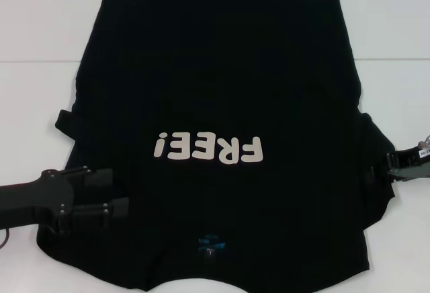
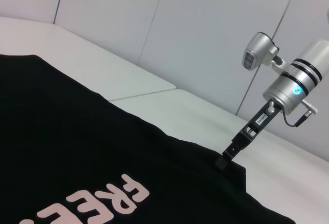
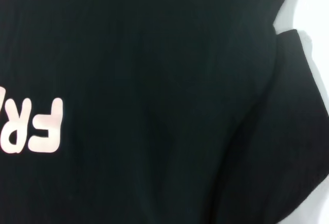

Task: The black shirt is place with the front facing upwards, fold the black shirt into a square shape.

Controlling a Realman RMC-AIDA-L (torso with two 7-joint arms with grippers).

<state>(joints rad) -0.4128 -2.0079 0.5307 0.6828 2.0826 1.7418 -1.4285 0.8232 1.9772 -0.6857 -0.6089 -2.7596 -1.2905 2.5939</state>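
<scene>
The black shirt (image 1: 215, 91) lies spread flat on the white table (image 1: 40, 105), front up, with its collar and small blue neck label (image 1: 209, 242) toward me. The off-white letters "FREE!" (image 1: 208, 148) read upside down. My left gripper (image 1: 119, 189) is open, well above the shirt's near-left shoulder and sleeve area. My right gripper (image 1: 379, 169) is at the shirt's right sleeve edge. In the left wrist view its tip (image 2: 226, 160) touches the shirt's edge (image 2: 77, 147). The right wrist view shows the shirt body (image 3: 154, 80) and a sleeve (image 3: 288, 131).
A small sleeve flap (image 1: 67, 121) sticks out at the shirt's left side. White table shows on both sides of the shirt and beyond its hem. A white panelled wall (image 2: 180, 29) stands behind the table.
</scene>
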